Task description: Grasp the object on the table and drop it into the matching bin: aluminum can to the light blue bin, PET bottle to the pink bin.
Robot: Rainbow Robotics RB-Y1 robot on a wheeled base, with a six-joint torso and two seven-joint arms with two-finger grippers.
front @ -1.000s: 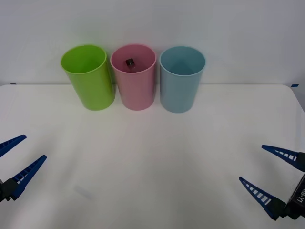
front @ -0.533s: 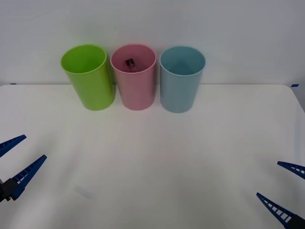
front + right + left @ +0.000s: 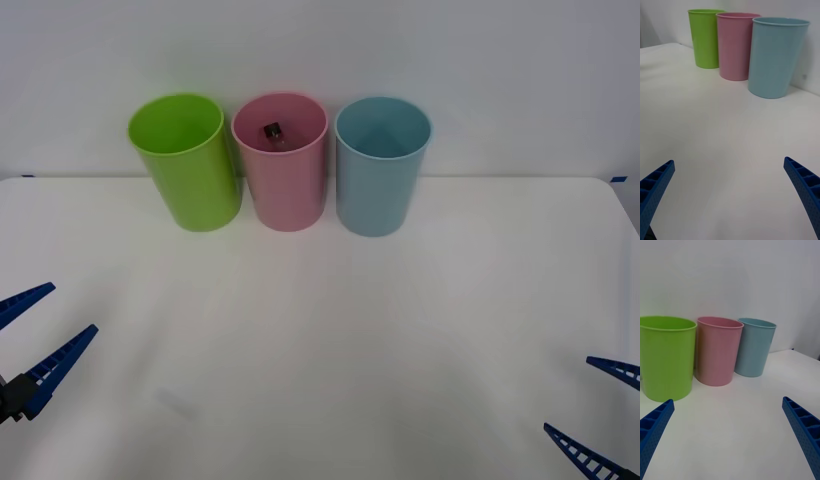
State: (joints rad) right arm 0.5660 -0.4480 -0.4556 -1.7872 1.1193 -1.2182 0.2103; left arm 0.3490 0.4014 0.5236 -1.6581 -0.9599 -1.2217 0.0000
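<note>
Both grippers hover empty over the table (image 3: pixel 320 350) with fingers spread wide: the right gripper (image 3: pixel 600 412) at the near right corner, the left gripper (image 3: pixel 38 330) at the near left edge. Inside the pink bin (image 3: pixel 285 175), between the lime green bin (image 3: pixel 190 170) and the light blue bin (image 3: pixel 378 180), sits the PET bottle (image 3: pixel 273 132), black cap showing.

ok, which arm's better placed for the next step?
Left, marginally: the left tool sits open farther onto the white table than the right tool. But the black-capped plastic bottle already lies inside the tall pink plastic bin.
</note>
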